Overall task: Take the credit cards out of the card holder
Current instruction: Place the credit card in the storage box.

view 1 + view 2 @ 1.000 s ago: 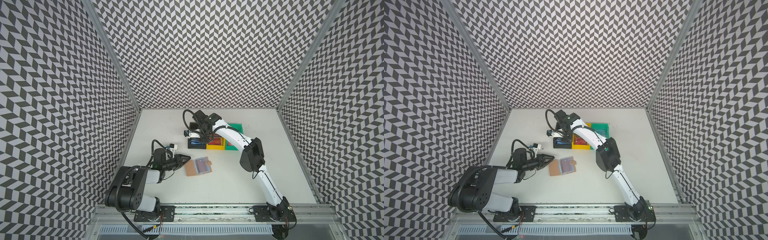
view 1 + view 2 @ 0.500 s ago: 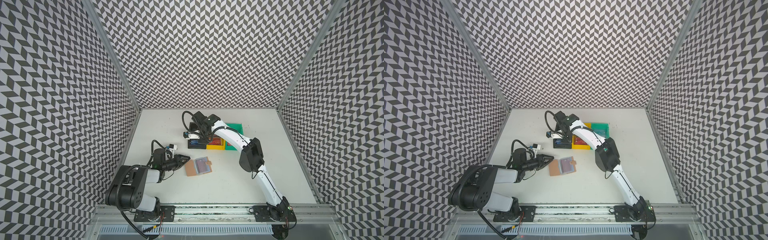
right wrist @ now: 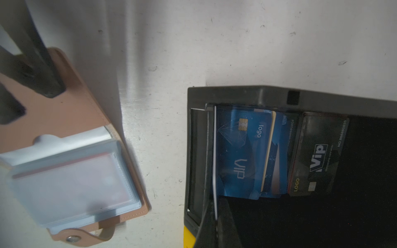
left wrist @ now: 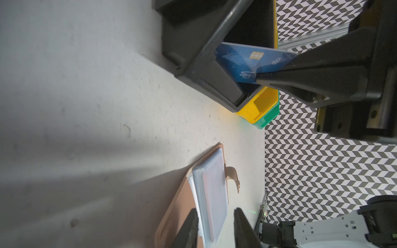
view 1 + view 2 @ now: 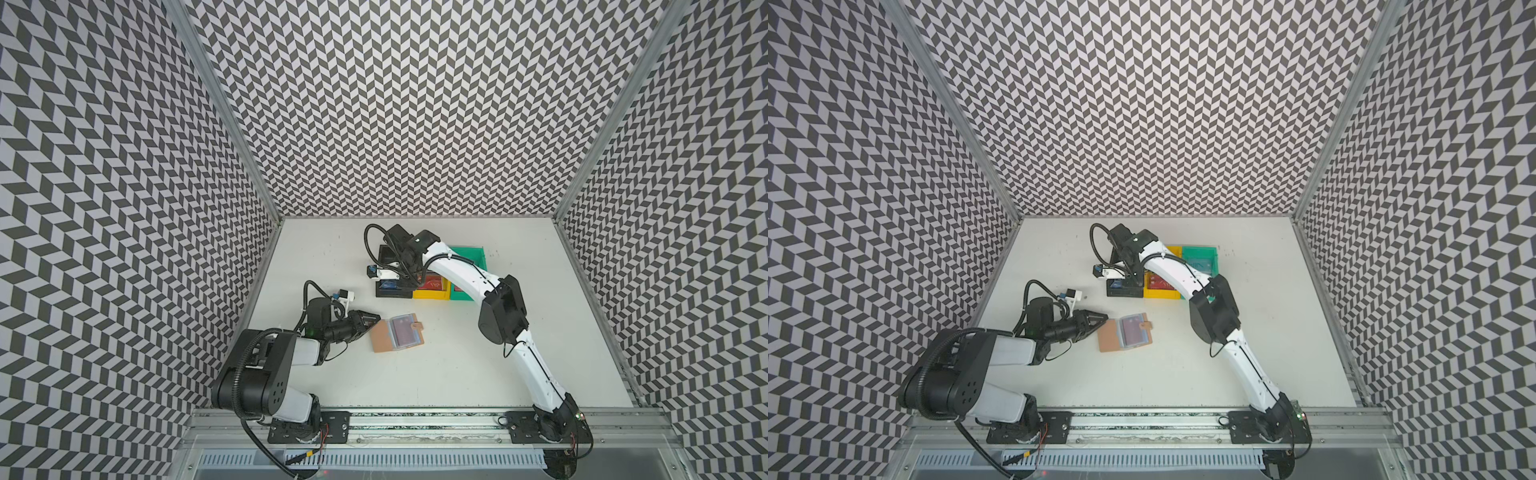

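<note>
The tan card holder [image 5: 380, 338] [image 5: 1109, 338] lies open on the table, its pale blue sleeves [image 4: 212, 193] [image 3: 75, 182] facing up with a pinkish card showing through the top one. My left gripper [image 5: 377, 318] [image 5: 1105, 319] [image 4: 214, 227] is open, and its fingers [image 3: 47, 81] are at the holder's left cover, short of the sleeves. My right gripper [image 5: 404, 282] [image 5: 1130, 282] [image 4: 260, 78] [image 3: 216, 216] is shut on a blue credit card [image 4: 242, 62] [image 3: 214, 161] and holds it down into the black bin [image 5: 392, 294] [image 5: 1123, 293].
Blue cards [image 3: 242, 150] and a black VIP card [image 3: 318, 158] lie in the black bin. Beside it stand a yellow bin [image 5: 430, 294] holding a red VIP card [image 5: 434, 284] and a green bin [image 5: 469, 253]. Patterned walls close three sides.
The right gripper and its card have shifted very slightly over the black bin. The left arm and the card holder have not moved.
</note>
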`<state>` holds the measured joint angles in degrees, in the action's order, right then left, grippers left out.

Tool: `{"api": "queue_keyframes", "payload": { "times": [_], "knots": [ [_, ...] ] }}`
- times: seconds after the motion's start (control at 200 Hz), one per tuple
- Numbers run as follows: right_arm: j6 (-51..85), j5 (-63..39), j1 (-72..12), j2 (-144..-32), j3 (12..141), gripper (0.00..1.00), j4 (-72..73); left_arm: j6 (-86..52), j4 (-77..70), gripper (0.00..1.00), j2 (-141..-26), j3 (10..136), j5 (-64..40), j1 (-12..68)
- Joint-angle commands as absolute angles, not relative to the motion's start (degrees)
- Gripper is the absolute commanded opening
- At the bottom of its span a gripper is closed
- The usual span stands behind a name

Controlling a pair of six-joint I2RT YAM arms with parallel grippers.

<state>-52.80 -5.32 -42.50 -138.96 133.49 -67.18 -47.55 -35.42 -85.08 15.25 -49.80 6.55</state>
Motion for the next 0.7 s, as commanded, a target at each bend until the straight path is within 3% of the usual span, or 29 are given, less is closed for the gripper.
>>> {"api": "queue_keyframes", "payload": {
  "times": [0.0,0.205,0.696],
  "knots": [
    [-54.16,-4.31,-42.36,-140.18,132.63,0.00,-67.66,-46.83,-35.35,0.31,-85.52,16.30,-49.84,6.15],
    [-54.05,-3.32,-42.33,-140.50,132.70,0.00,-66.36,-46.76,-35.20,0.31,-85.62,16.44,-49.88,6.00],
    [-54.22,-1.67,-42.28,-141.58,132.80,0.15,-63.70,-46.58,-34.82,0.31,-85.54,16.60,-49.86,5.82]
  ]
}}
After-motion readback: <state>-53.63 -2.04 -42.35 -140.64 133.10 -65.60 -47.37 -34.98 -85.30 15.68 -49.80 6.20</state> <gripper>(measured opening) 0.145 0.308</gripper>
